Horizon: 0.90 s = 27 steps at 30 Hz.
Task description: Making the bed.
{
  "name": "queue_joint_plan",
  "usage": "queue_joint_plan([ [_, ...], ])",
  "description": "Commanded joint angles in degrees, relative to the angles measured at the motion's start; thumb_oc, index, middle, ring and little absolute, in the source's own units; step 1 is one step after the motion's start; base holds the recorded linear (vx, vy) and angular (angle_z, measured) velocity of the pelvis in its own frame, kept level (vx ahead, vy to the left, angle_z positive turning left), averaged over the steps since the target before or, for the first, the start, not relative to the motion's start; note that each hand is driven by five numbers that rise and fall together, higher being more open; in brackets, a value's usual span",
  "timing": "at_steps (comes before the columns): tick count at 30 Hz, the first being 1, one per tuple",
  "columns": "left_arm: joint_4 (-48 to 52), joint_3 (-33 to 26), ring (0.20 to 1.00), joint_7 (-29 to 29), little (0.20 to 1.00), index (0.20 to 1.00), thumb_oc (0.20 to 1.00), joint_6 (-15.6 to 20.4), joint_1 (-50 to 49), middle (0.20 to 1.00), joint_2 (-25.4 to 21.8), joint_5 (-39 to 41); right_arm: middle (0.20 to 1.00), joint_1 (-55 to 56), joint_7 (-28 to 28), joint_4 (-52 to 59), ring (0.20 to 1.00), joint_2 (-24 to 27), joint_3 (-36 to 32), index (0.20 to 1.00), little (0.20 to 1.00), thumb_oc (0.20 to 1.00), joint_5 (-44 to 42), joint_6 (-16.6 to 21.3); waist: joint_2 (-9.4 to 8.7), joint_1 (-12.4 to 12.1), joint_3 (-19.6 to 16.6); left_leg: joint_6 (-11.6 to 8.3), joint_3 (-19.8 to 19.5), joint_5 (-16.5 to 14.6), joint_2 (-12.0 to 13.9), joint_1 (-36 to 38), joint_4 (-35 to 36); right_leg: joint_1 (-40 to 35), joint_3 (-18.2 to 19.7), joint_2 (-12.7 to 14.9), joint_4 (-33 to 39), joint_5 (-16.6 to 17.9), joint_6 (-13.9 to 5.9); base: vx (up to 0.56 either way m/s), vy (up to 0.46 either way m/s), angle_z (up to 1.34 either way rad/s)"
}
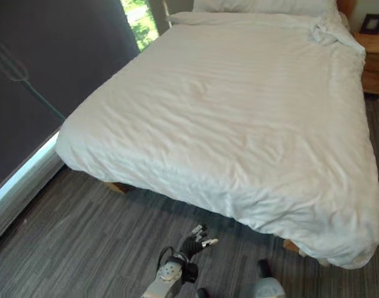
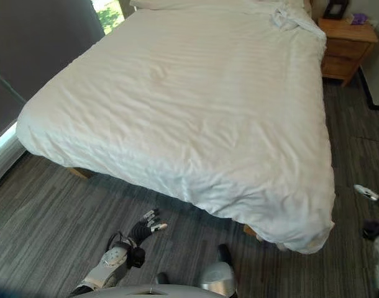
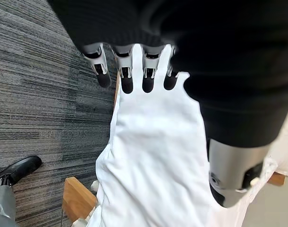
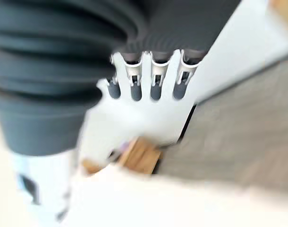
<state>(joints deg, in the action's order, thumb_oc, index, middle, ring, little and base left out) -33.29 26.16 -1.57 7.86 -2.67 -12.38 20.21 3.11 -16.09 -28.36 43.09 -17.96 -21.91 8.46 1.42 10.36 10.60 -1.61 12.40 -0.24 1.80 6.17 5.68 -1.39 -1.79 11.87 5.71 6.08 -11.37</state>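
A white duvet lies spread over the whole bed, lightly wrinkled, and hangs over the foot and both sides. Its far right corner is bunched in a twist beside the pillow at the head. My left hand hangs low over the carpet just in front of the foot of the bed, apart from the duvet; its fingers are straight and hold nothing. My right hand shows at the right edge beside the bed's near right corner, fingers straight and empty.
A wooden nightstand with a dark picture frame stands right of the bed's head. A dark window blind runs along the bed's left side. Grey carpet surrounds the foot. A wooden bed leg shows under the duvet.
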Motion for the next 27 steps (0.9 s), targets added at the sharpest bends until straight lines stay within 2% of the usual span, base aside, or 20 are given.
queue_joint_plan([
  [1, 2.36, -2.03, 1.000, -0.03, 1.000, 1.000, 1.000, 0.36, 2.72, 1.000, -2.53, 4.01, 0.200, -9.49, -0.50, 4.93, 0.200, -4.02, 3.61, 0.200, 0.200, 0.200, -9.26, 6.46, -3.55, -3.55, -0.09, -2.53, -0.99, -3.42, 2.20, 0.12, -0.68, -0.19, -0.96, -0.49, -4.07, -5.12, 0.73, 0.02, -0.031, 0.22],
  [2, 2.40, -2.10, 1.000, -0.02, 1.000, 1.000, 1.000, 0.31, 2.73, 1.000, -2.63, 4.00, 0.200, -9.42, -0.54, 5.18, 0.200, -4.17, 3.57, 0.200, 0.200, 0.200, -9.24, 6.28, -3.64, -3.43, -0.04, -2.54, -1.08, -3.41, 2.21, 0.14, -0.68, -0.26, -1.06, -0.49, -4.07, -5.16, 0.74, 0.03, -0.058, 0.22],
  [3, 3.15, -2.30, 1.000, -0.04, 1.000, 1.000, 1.000, 0.21, 2.48, 1.000, -2.92, 4.19, 0.200, -12.73, -0.18, 8.37, 0.200, -6.88, 6.36, 0.200, 0.200, 0.200, -11.68, 7.75, -3.19, -4.46, 0.09, -2.59, -1.48, -3.15, 2.14, -0.22, -0.68, -0.29, -1.66, -0.40, -4.21, -5.25, 0.87, 0.04, -0.060, 0.23],
  [6, 4.92, -1.41, 1.000, -0.13, 1.000, 1.000, 1.000, 0.21, 1.96, 1.000, -3.81, 4.77, 0.200, -23.02, 1.73, 5.96, 0.200, -12.51, 11.21, 0.200, 0.200, 0.200, -23.16, 10.60, -1.78, -7.19, 0.49, -3.10, -2.49, -2.35, 1.98, -1.35, -0.68, -0.64, -3.39, -0.13, -3.85, -5.44, 1.21, 0.04, -0.070, 0.27],
  [11, 5.11, -2.01, 1.000, -0.12, 1.000, 1.000, 1.000, 0.13, 1.83, 1.000, -3.81, 5.90, 0.200, -27.99, 3.68, 5.03, 0.200, -17.20, 11.17, 0.200, 0.200, 0.200, -30.19, 13.35, -0.52, -8.45, 0.93, -3.60, -3.93, -1.57, 1.87, -2.76, -0.68, -0.78, -4.77, -0.22, -2.90, -5.51, 1.35, 0.01, -0.047, 0.24],
  [13, 4.12, -2.08, 1.000, 0.16, 1.000, 1.000, 1.000, 0.97, 2.58, 1.000, -3.76, 6.38, 0.200, -32.85, 2.57, -0.45, 0.200, -18.59, 10.80, 0.200, 0.200, 0.200, -31.94, 14.83, 1.25, -9.84, 2.27, -4.38, -5.06, -0.47, 1.73, -5.20, -0.68, 0.32, -5.52, -0.18, -2.39, -5.45, 1.57, -0.10, -0.051, 0.23],
  [14, 4.15, -2.01, 1.000, 0.18, 1.000, 1.000, 1.000, 1.23, 3.00, 1.000, -3.75, 6.80, 0.200, -34.21, 2.45, -2.99, 0.200, -18.58, 10.38, 0.200, 0.200, 0.200, -33.09, 14.74, 2.07, -10.02, 2.79, -4.59, -5.34, -0.07, 1.70, -6.12, -0.68, 1.17, -5.73, -0.10, -2.33, -5.33, 1.65, -0.10, -0.028, 0.18],
  [15, 4.13, -2.02, 1.000, 0.18, 1.000, 1.000, 1.000, 1.24, 3.18, 1.000, -3.71, 6.84, 0.200, -34.54, 2.68, -3.37, 0.200, -18.38, 10.37, 0.200, 0.200, 0.200, -33.31, 14.79, 2.16, -10.00, 2.72, -4.61, -5.41, 0.00, 1.74, -6.39, -0.68, 1.44, -5.78, -0.14, -2.41, -5.32, 1.68, -0.12, -0.003, 0.21],
  [16, 4.63, -1.70, 1.000, 0.40, 1.000, 1.000, 1.000, 1.89, 3.72, 1.000, -3.82, 7.44, 0.200, -36.73, 2.40, -8.75, 0.200, -18.28, 9.34, 0.200, 0.200, 0.200, -35.51, 14.20, 3.82, -10.18, 4.01, -4.86, -5.53, 0.53, 1.46, -7.79, -0.68, 3.04, -5.63, 0.07, -2.33, -5.02, 1.68, -0.13, 0.016, 0.32],
  [19, 5.20, -1.72, 1.000, 0.33, 1.000, 1.000, 1.000, 2.71, 4.54, 1.000, -3.36, 8.87, 0.200, -37.83, 4.53, -18.81, 0.200, -15.45, 8.08, 0.200, 0.200, 0.200, -38.53, 11.44, 6.45, -10.15, 5.79, -5.14, -4.99, 1.52, 1.21, -10.81, -0.68, 7.34, -4.80, 0.56, -2.83, -4.28, 1.46, -0.14, 0.027, 0.14],
  [24, 4.58, -2.22, 1.000, 0.50, 1.000, 1.000, 1.000, 3.20, 5.33, 1.000, -2.39, 9.51, 0.200, -37.21, 6.00, -26.33, 0.200, -11.95, 6.45, 0.200, 0.200, 0.200, -38.98, 8.55, 8.06, -9.89, 6.65, -5.28, -3.82, 2.21, 1.36, -13.57, -0.68, 11.18, -3.69, 0.89, -3.38, -3.73, 1.25, -0.08, 0.039, -0.09],
  [25, 2.80, -2.29, 1.000, 0.79, 1.000, 1.000, 1.000, 3.36, 6.39, 1.000, -1.51, 9.23, 0.200, -35.49, 6.90, -30.39, 0.200, -9.67, 4.64, 0.200, 0.200, 0.200, -39.16, 6.99, 8.41, -9.31, 7.20, -5.27, -2.99, 2.32, 1.46, -14.37, -0.68, 12.09, -3.35, 0.98, -3.27, -3.47, 0.94, -0.03, 0.031, -0.14],
  [27, 1.18, -2.04, 1.000, 1.01, 1.000, 1.000, 1.000, 3.39, 7.58, 1.000, -0.60, 8.75, 0.200, -33.22, 7.23, -32.57, 0.200, -8.19, 2.99, 0.200, 0.200, 0.200, -39.67, 6.77, 8.32, -8.54, 7.41, -5.11, -2.28, 2.19, 1.47, -14.37, -0.68, 11.99, -3.11, 0.96, -2.64, -3.22, 0.56, -0.01, 0.086, -0.17],
])
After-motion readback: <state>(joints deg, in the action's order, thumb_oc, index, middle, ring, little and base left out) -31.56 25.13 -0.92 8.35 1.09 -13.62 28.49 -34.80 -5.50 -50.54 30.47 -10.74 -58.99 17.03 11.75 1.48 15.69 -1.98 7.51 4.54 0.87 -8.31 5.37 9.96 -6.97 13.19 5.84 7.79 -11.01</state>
